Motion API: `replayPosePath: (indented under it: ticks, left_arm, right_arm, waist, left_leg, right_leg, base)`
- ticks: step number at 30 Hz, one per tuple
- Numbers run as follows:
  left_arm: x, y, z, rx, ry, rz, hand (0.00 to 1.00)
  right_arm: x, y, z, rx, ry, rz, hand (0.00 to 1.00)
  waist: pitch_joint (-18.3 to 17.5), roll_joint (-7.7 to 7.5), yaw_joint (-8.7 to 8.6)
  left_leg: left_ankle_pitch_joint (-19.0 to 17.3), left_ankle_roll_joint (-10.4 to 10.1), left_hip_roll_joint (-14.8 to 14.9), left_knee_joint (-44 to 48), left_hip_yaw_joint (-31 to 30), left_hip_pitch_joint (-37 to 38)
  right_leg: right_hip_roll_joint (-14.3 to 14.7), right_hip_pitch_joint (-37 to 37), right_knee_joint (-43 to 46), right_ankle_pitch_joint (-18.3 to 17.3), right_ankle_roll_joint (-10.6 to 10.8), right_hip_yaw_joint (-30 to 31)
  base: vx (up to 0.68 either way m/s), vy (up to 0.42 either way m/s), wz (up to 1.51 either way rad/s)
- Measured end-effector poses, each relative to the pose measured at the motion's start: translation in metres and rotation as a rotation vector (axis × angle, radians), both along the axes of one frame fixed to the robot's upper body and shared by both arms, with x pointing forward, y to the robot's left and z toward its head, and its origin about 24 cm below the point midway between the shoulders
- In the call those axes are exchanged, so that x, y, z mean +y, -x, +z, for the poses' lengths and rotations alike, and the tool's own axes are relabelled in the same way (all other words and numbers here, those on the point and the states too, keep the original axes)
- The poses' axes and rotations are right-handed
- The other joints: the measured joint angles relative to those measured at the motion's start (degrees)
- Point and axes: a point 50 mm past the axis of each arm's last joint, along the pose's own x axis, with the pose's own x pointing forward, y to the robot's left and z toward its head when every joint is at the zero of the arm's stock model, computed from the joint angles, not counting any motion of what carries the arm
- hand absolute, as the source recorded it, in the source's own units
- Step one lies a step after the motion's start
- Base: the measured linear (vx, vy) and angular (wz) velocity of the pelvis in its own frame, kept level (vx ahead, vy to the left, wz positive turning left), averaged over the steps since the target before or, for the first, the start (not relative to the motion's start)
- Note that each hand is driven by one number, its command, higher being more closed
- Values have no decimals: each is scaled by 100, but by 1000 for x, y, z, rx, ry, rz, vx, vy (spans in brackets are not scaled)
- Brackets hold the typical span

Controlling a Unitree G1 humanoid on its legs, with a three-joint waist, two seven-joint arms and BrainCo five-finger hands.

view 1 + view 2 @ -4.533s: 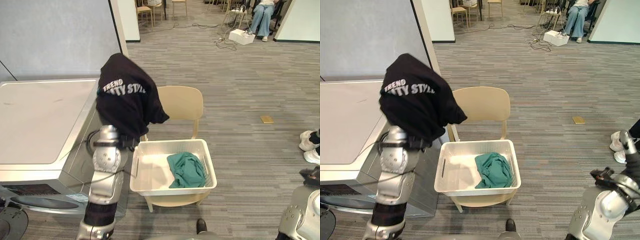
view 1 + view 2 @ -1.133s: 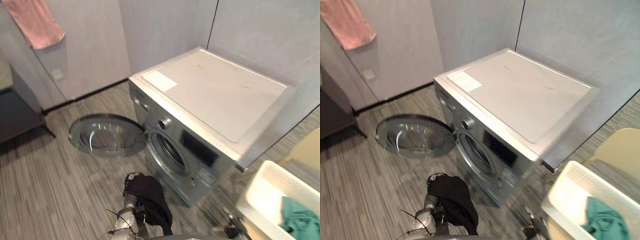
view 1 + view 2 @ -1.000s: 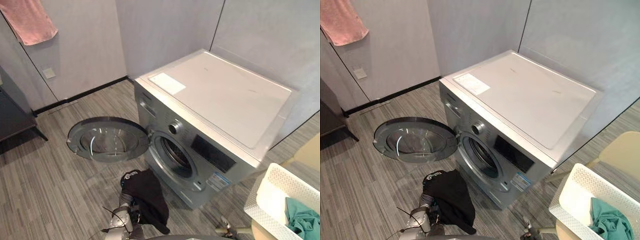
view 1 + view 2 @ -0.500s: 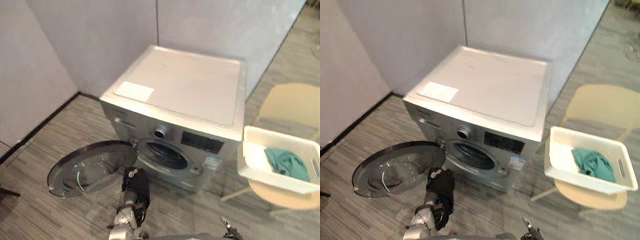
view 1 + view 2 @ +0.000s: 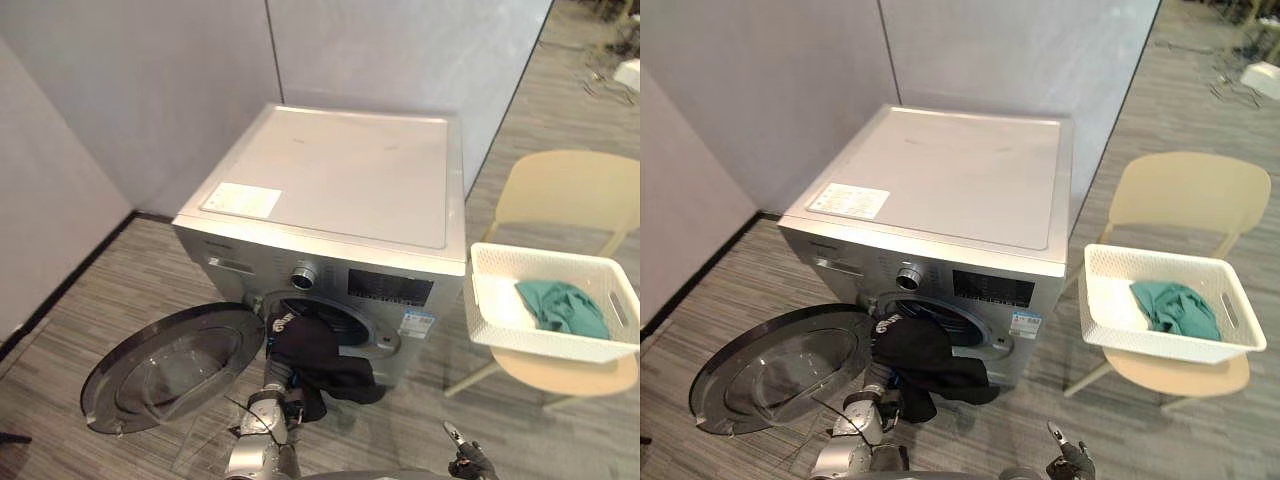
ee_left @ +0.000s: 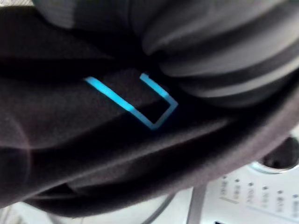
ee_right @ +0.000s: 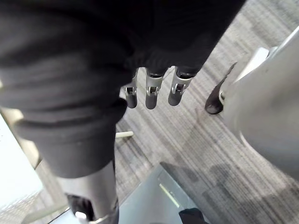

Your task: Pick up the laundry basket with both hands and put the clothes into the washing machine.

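Over left robot hand (image 6: 223, 44) — black shirt (image 5: 315, 352)

office lab, washer (image 5: 340, 180) w/ partition walls (image 5: 400, 50)

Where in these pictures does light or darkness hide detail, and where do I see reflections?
Left wrist view: the black garment, very near the lens, darkens much of the picture. Left eye view: the washing machine top has a soft sheen, and the open door glass shows reflections. Right wrist view: past the right hand, one patch is burnt out to white.
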Motion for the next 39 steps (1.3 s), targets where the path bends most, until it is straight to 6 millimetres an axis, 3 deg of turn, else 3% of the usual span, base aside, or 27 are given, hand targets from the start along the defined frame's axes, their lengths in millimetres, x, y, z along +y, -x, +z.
replayPosePath:
  ticks: [1,2,4,7,8,9,11,15,20,24,25,27,29,30,32,33,34,35,36,37,39]
  left_arm:
    - [-8,1,0,-1,11,-46,100]
    - [-10,-1,1,-6,5,-75,100]
    - [-8,-3,2,-18,-23,-135,100]
    - [3,-6,4,-36,-63,-144,100]
    - [4,-15,10,-69,-71,-152,100]
    - [3,-20,14,-86,-72,-157,100]
    - [-9,-45,34,-182,-83,-197,100]
    - [-19,-90,66,-297,-114,-188,100]
    - [-9,-136,114,-412,-83,17,100]
    - [11,-172,177,-572,-81,166,100]
    - [22,-185,203,-629,-70,218,100]
    - [34,-195,233,-689,-65,267,100]
    - [45,-204,283,-807,-49,310,100]
    - [46,-205,296,-836,-40,317,100]
    - [46,-206,346,-954,-3,309,100]
    - [45,-205,359,-987,8,303,100]
    - [45,-201,389,-1060,21,292,100]
    - [44,-199,405,-1100,14,282,100]
    - [41,-189,440,-1198,-14,256,100]
    - [43,-182,458,-1268,-55,248,100]
    - [38,-173,474,-1345,-126,209,100]
  right_arm:
    - [-5,0,0,4,6,-5,0]
    - [-4,-2,0,1,-4,-15,0]
    - [1,-10,1,-30,-25,-30,0]
    - [4,-37,9,-100,-24,9,0]
    - [8,-62,18,-171,-15,53,0]
    - [9,-73,23,-206,-6,70,0]
    - [9,-114,48,-347,36,128,0]
    - [9,-154,82,-528,90,159,0]
    - [15,-169,109,-669,101,116,0]
    - [18,-180,132,-781,100,89,0]
    - [19,-180,134,-798,96,75,0]
    - [18,-179,135,-802,99,70,0]
    - [18,-169,129,-795,95,52,0]
    - [18,-167,127,-790,89,45,0]
    - [20,-158,120,-773,70,32,0]
    - [20,-157,119,-770,66,29,0]
    - [21,-155,117,-767,57,22,0]
    - [21,-154,116,-766,56,19,0]
    - [20,-152,115,-772,45,4,0]
    - [18,-151,114,-776,35,-11,0]
    - [12,-146,110,-771,31,-45,0]
  waist:
    - [-53,115,-71]
    - [-13,27,-102]
    - [48,-106,-96]
    - [181,-81,-79]
    - [395,-82,-69]
    - [476,-91,-76]
    - [927,-102,-83]
    - [1623,-114,-124]
    - [1901,-198,-75]
    - [2056,-365,-45]
    - [2098,-434,-51]
    - [2120,-464,-61]
    - [2157,-522,-65]
    - [2162,-529,-64]
    - [2164,-533,-65]
    - [2164,-533,-64]
    - [2167,-535,-66]
    - [2171,-542,-67]
    - [2195,-590,-61]
    - [2233,-592,-76]
    - [2385,-603,-33]
  left_leg:
    - [259,-604,-66,-669,-156,175]
    - [181,-700,-242,-796,-101,209]
    - [141,-525,-533,-710,99,113]
    - [37,-363,-600,-453,389,-171]
    - [-23,-279,-600,-262,501,-431]
    - [-55,-246,-598,-126,513,-611]
    - [-252,-199,-489,540,517,-1352]
    - [-532,-220,-312,1379,455,-2215]
    - [-703,-340,60,2394,343,-3443]
    - [-882,-386,387,3117,283,-4301]
    - [-963,-397,494,3329,280,-4551]
    - [-1016,-394,590,3488,277,-4798]
    - [-1058,-398,698,3624,277,-5098]
    - [-1059,-396,727,3653,279,-5166]
    - [-1085,-352,852,3749,371,-5380]
    - [-1092,-337,896,3786,420,-5425]
    - [-1111,-304,1001,3869,530,-5511]
    - [-1118,-290,1033,3898,583,-5534]
    - [-1125,-278,1090,3934,710,-5543]
    - [-1132,-265,1140,3983,784,-5554]
    - [-1151,-230,1261,4103,892,-5611]
  right_leg:
    - [-94,-134,30,-50,212,31]
    - [-293,-189,18,-41,325,115]
    - [-602,-348,19,171,573,206]
    - [-692,-722,6,619,719,505]
    - [-682,-983,13,759,754,604]
    - [-678,-1121,27,781,770,618]
    - [-604,-1643,139,773,782,600]
    - [-457,-2442,813,339,1013,630]
    - [-29,-3962,2367,-175,973,821]
    - [300,-4918,3189,-384,965,971]
    - [411,-5190,3379,-426,961,1040]
    - [512,-5430,3475,-428,960,1084]
    - [622,-5725,3546,-424,958,1128]
    - [645,-5776,3548,-422,956,1128]
    - [689,-5952,3550,-420,957,1121]
    - [706,-5988,3549,-415,960,1125]
    - [741,-6048,3550,-412,966,1143]
    - [754,-6072,3554,-411,967,1156]
    - [766,-6123,3563,-409,973,1222]
    - [783,-6137,3560,-401,987,1251]
    - [833,-6192,3598,-399,991,1265]
  base:
    - [146,389,-23]
    - [116,293,-14]
    - [67,329,-22]
    - [-33,262,-42]
    - [-128,243,-39]
    - [-189,198,-32]
    - [-220,98,-25]
    - [-245,17,-20]
    - [-138,-73,-21]
    - [-27,-47,-31]
    - [-33,-9,-39]
    - [-27,11,-33]
    - [-5,21,-25]
    - [16,23,-19]
    - [29,36,-14]
    - [36,51,-18]
    - [29,46,-18]
    - [37,77,-22]
    - [30,68,-19]
    - [38,81,-24]
    - [29,63,-15]
